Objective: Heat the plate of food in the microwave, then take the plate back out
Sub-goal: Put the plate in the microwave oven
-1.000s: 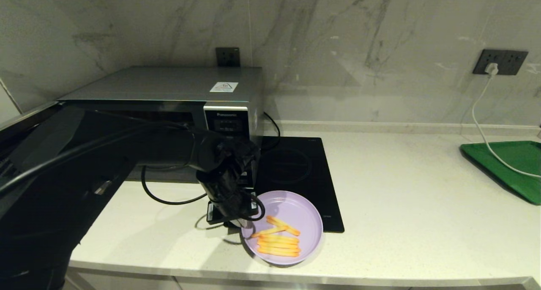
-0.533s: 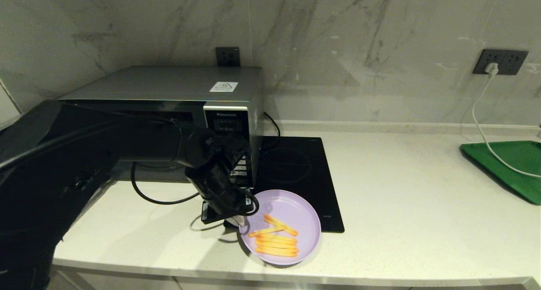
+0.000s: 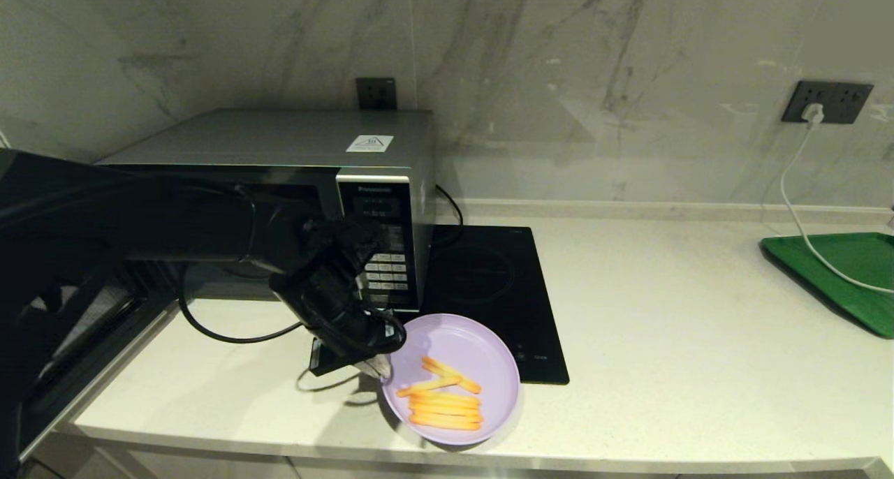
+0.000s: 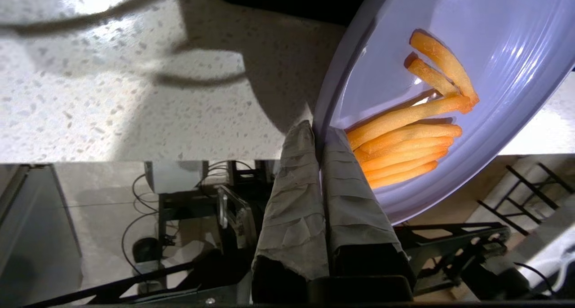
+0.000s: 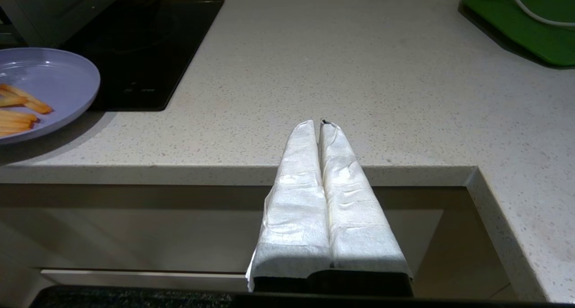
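Lilac plate of food (image 3: 466,350) with orange fries, rim pinched by left gripper (image 3: 376,369)

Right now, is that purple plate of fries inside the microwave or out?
Out. The plate of fries is outside the microwave, above the counter's front edge, its rim pinched by the left gripper.

Lilac plate of food (image 3: 482,357), fries heaped, rim pinched in the left jaws; silver microwave (image 3: 279,151) just behind them.
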Controlling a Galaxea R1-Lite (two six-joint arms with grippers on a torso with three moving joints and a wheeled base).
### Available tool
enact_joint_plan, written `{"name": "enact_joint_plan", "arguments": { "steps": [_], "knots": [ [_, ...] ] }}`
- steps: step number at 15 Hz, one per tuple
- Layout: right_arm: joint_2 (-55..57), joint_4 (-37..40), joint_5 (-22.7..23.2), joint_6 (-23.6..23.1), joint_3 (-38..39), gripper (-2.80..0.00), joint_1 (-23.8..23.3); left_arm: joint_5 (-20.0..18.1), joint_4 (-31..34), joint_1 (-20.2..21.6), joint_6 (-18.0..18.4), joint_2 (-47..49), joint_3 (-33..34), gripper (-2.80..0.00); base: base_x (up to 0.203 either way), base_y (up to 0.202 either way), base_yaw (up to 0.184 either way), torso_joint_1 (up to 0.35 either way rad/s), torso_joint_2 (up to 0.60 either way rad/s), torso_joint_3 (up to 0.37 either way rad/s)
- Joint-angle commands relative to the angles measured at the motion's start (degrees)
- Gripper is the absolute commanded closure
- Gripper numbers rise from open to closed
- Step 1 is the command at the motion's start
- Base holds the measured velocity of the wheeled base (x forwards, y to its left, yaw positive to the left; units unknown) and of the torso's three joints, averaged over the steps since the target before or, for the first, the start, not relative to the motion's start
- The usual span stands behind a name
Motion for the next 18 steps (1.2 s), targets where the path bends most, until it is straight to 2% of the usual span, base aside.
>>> {"name": "enact_joint_plan", "arguments": {
  "steps": [1,4,7,10,13,18],
  "knots": [
    [-0.02,0.01,-0.02,0.03,0.0,0.0,0.02,-0.99,0.21,2.17,-0.24,-2.94,1.81,0.0,0.0,0.0,0.0,0.0,0.0,0.0],
    [-0.02,0.01,-0.02,0.03,0.0,0.0,0.02,-1.44,0.08,5.41,-0.16,-4.97,6.71,0.0,0.0,0.0,0.0,0.0,0.0,0.0],
    [-0.02,0.01,-0.02,0.03,0.0,0.0,0.02,-5.64,-0.82,8.64,-0.07,-8.53,9.59,0.0,0.0,0.0,0.0,0.0,0.0,0.0],
    [-0.02,0.01,-0.02,0.03,0.0,0.0,0.02,-6.46,-0.93,11.93,-0.06,-11.51,12.12,0.0,0.0,0.0,0.0,0.0,0.0,0.0],
    [-0.02,0.01,-0.02,0.03,0.0,0.0,0.02,-10.62,-0.88,16.99,0.38,-15.27,15.14,0.0,0.0,0.0,0.0,0.0,0.0,0.0],
    [-0.02,0.01,-0.02,0.03,0.0,0.0,0.02,-12.64,-0.91,25.16,0.58,-21.34,20.31,0.0,0.0,0.0,0.0,0.0,0.0,0.0]
  ]
}}
